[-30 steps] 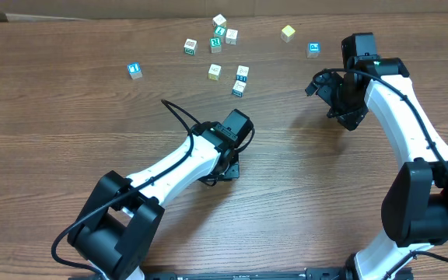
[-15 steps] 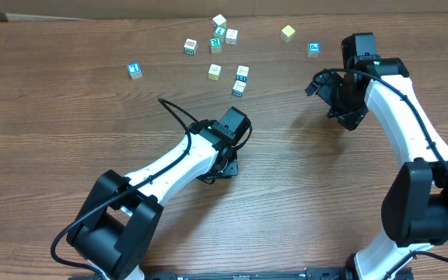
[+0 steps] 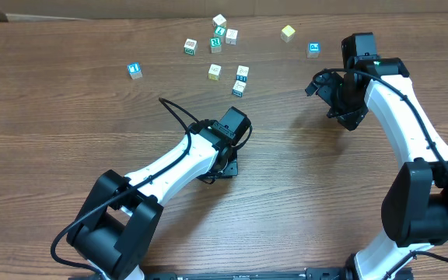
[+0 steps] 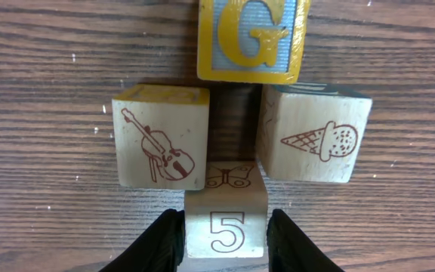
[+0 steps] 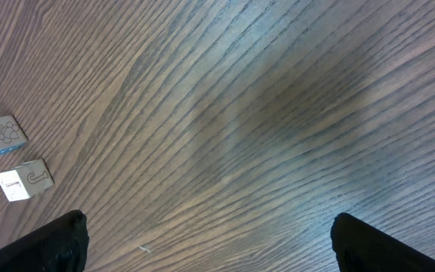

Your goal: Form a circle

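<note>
The circle (image 4: 229,177) looks formed; my left pincer (image 4: 226,245) straddles the 5 cube (image 4: 226,208); whether gripping, I cannot tell; retreat is left.

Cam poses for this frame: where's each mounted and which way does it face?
Overhead: above the table, looking down at a slant; left arm and right arm both show.
Left wrist: looks down on the four-cube circle; left gripper tips flank the 5 cube.
Right wrist: looks down on wood, two cubes at left edge; right gripper wide open.
Shared: all see the table's wood.
</note>
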`<state>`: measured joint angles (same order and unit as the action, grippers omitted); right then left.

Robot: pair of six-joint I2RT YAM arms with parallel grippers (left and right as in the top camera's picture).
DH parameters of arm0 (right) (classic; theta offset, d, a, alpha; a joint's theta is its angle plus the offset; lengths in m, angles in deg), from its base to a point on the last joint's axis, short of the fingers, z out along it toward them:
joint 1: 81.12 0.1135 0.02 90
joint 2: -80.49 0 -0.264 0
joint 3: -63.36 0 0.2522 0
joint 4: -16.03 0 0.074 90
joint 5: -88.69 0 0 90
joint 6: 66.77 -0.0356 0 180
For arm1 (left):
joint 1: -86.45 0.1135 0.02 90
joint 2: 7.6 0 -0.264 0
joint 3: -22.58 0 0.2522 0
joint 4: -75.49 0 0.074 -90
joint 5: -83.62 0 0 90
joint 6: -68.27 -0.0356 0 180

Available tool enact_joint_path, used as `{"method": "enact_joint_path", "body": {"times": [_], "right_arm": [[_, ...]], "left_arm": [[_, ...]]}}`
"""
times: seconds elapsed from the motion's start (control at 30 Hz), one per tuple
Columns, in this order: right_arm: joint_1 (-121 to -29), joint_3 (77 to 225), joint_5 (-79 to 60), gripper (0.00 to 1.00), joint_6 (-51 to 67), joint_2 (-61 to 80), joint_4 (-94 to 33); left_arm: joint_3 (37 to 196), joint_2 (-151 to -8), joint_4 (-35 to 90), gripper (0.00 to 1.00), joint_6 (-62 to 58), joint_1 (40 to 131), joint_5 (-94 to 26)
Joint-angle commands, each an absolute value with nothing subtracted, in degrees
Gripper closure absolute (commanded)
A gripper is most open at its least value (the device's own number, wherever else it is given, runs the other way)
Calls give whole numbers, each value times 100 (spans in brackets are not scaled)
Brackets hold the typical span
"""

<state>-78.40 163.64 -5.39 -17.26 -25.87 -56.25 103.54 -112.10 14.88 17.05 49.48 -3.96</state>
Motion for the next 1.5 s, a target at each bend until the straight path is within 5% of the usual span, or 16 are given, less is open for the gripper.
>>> {"method": "enact_joint_path", "body": {"times": [0.0, 0.37, 0.7, 1.03, 1.47], "right_arm": [[-7825, 16447, -497, 0, -1719, -2517, -5610], [-7825, 16447, -497, 0, -1719, -2517, -5610], [-7825, 16447, -497, 0, -1719, -2517, -5610], [-7825, 16447, -497, 0, -1719, -2517, -5610], [-7825, 16447, -497, 0, -1719, -2517, -5610]], "left_arm": [[10323, -11287, 1507, 67, 1552, 5004, -363], [10323, -11287, 1510, 69, 1552, 5004, -368], [10441, -11280, 1411, 47, 1401, 5009, -499], [12085, -11280, -235, 41, 1141, 5123, 28], [12762, -11280, -1017, 28, 1143, 6795, 485]]}}
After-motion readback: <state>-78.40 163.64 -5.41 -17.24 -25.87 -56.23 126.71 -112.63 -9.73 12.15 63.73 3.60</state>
